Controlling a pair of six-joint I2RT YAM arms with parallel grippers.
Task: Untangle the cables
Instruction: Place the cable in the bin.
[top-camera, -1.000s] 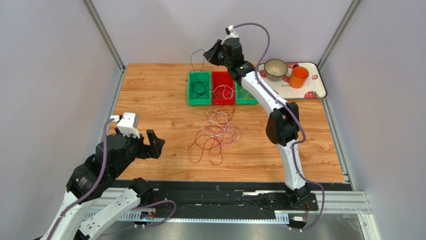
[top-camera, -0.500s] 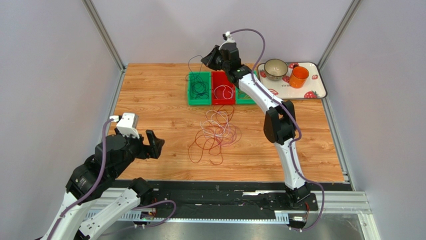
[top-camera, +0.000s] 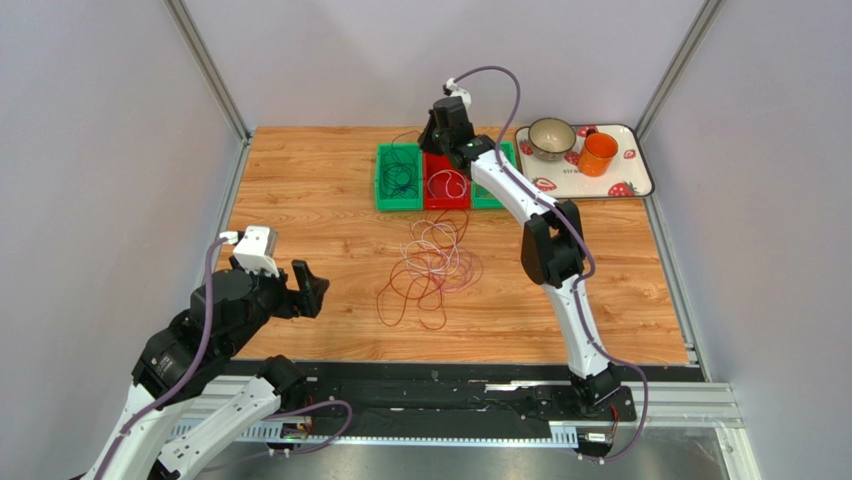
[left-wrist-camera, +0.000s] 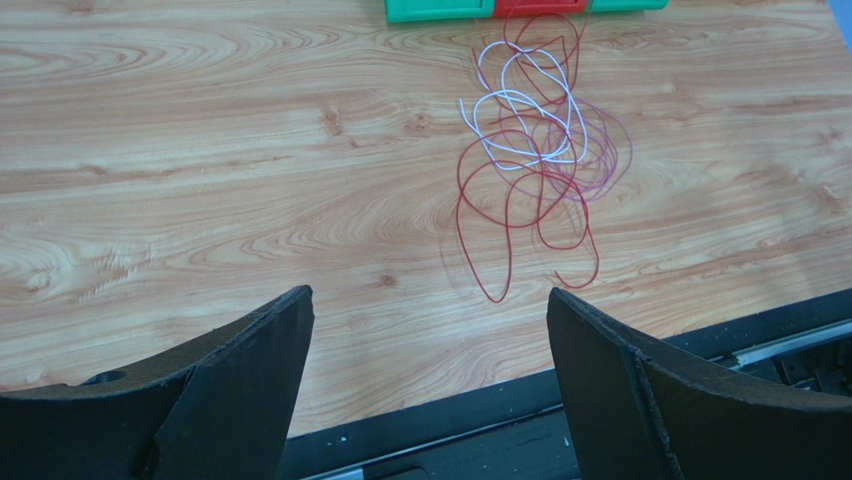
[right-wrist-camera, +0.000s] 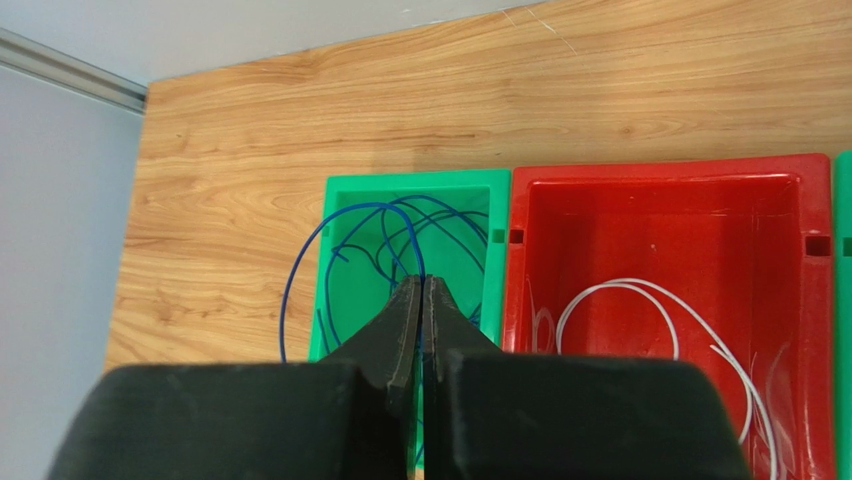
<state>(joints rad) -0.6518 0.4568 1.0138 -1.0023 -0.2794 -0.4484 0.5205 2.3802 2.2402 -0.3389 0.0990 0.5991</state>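
Observation:
A tangle of red, white and purple cables (top-camera: 435, 265) lies mid-table; it also shows in the left wrist view (left-wrist-camera: 530, 150). A blue cable (right-wrist-camera: 288, 300) lies looped in the left green bin (right-wrist-camera: 420, 180), one loop spilling over its left wall, a strand running up to my fingertips. My right gripper (right-wrist-camera: 421, 282) is shut, apparently on that strand, above the bins at the back (top-camera: 434, 125). A white cable (right-wrist-camera: 620, 290) lies in the red bin (right-wrist-camera: 660, 168). My left gripper (left-wrist-camera: 430, 295) is open and empty, near the table's front left (top-camera: 314, 288).
A third bin, green (top-camera: 495, 200), stands right of the red bin (top-camera: 447, 203). A white tray (top-camera: 630, 185) at the back right holds a bowl (top-camera: 551, 138) and an orange cup (top-camera: 598, 154). Grey walls enclose the table; a black rail (top-camera: 450, 372) runs along its near edge.
My right gripper has come down, still above the bins at the back. The dark cable loop hanging from it has sunk into the bin. The left arm is still.

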